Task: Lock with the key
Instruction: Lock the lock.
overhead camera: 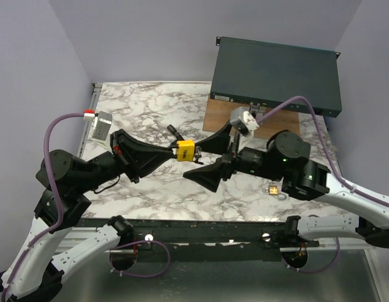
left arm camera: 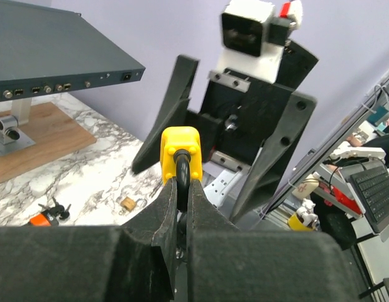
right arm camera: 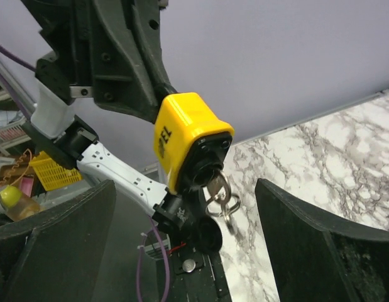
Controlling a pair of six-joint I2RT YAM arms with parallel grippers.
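Note:
A yellow padlock [overhead camera: 185, 150] is held in the air above the marble table [overhead camera: 144, 113]. My left gripper [overhead camera: 172, 151] is shut on its black shackle [left arm camera: 181, 168], and the yellow body [left arm camera: 180, 146] sticks out past the fingertips. A silver key [right arm camera: 215, 185] sits in the keyhole on the lock's black underside, with a key ring [right arm camera: 229, 205] hanging from it. My right gripper [right arm camera: 185, 186] faces the padlock [right arm camera: 181, 132] and is open. Its fingers [right arm camera: 307, 220] stand wide on either side of the key and touch nothing.
A dark equipment box [overhead camera: 276, 72] rests on a wooden board [overhead camera: 220, 117] at the back right. A small brass padlock [overhead camera: 274, 188] lies on the marble by the right arm. A bunch of keys with an orange tag [left arm camera: 44, 215] lies further back.

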